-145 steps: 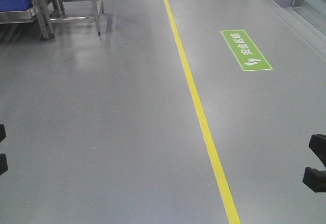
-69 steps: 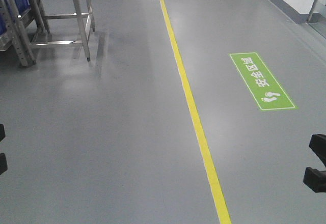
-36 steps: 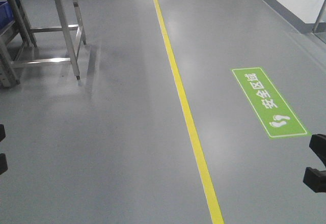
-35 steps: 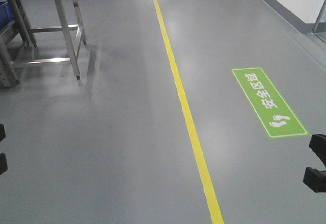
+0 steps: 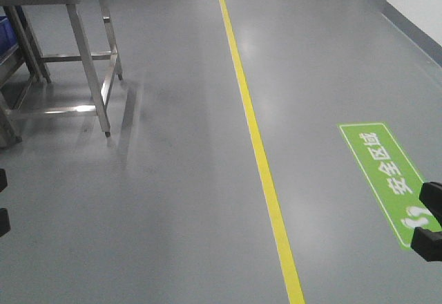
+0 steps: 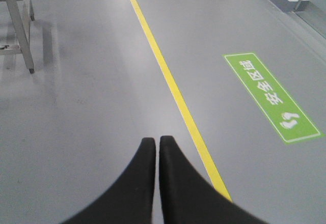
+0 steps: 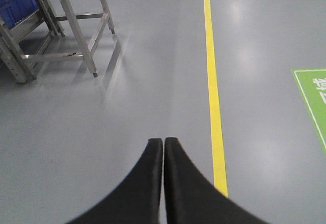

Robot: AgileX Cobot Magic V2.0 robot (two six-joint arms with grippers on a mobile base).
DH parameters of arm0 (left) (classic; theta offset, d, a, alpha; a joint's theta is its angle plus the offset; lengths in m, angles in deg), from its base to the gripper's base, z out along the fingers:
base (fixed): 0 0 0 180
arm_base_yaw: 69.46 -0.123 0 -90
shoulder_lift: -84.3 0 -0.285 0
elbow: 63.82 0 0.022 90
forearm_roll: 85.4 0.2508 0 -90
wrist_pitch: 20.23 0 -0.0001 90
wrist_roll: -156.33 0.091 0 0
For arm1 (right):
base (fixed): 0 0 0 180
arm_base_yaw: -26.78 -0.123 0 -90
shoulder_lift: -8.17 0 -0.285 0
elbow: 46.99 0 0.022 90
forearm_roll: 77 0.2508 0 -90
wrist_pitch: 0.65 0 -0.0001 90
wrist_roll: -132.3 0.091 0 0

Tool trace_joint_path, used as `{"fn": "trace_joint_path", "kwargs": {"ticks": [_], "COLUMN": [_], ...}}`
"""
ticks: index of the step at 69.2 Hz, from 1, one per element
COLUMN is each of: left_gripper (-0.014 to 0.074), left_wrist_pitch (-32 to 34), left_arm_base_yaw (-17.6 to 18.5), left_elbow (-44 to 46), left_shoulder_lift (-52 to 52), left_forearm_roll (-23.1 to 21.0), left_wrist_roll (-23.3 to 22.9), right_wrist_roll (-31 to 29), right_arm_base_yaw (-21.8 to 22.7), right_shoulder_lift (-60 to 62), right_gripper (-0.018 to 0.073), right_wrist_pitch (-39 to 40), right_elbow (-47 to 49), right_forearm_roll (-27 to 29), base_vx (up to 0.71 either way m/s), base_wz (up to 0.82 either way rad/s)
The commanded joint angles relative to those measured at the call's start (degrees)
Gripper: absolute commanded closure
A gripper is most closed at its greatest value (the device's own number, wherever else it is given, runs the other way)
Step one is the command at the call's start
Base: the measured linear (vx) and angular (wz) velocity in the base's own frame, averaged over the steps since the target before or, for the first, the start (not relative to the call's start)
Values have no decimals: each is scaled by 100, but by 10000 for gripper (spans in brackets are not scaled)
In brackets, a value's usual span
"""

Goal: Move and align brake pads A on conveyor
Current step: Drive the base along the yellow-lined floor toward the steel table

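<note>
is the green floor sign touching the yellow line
Apart. The front view shows a band of bare grey floor between the green floor sign and the yellow line; the left wrist view shows the same gap.

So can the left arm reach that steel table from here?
Probably not. The left gripper hangs shut over open floor, and the steel table stands far off ahead-left; nothing blocks it, it just looks out of range.
</note>
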Motion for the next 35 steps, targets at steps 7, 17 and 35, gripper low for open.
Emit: {"fn": "trace_joint_path", "kwargs": {"ticks": [7,17,35], "left_gripper": [603,603,603], "left_wrist_pitch": [379,385,383], "left_arm_base_yaw": [27,27,27], "left_elbow": [137,137,137], "left_shoulder_lift": [-3,-3,-3], "left_forearm_roll": [27,27,27], "left_wrist_roll": [-13,-13,-13], "right_wrist_roll": [6,6,6], "right_arm_base_yaw": [33,33,33], "right_shoulder_lift": [-27,-27,-27], "right_gripper": [569,569,569], "right_wrist_pitch": [394,394,394], "right_elbow": [160,160,160], "right_forearm_roll": [-100,-100,-100], "base_vx": [55,55,57], "base_wz": [6,3,-1]}}
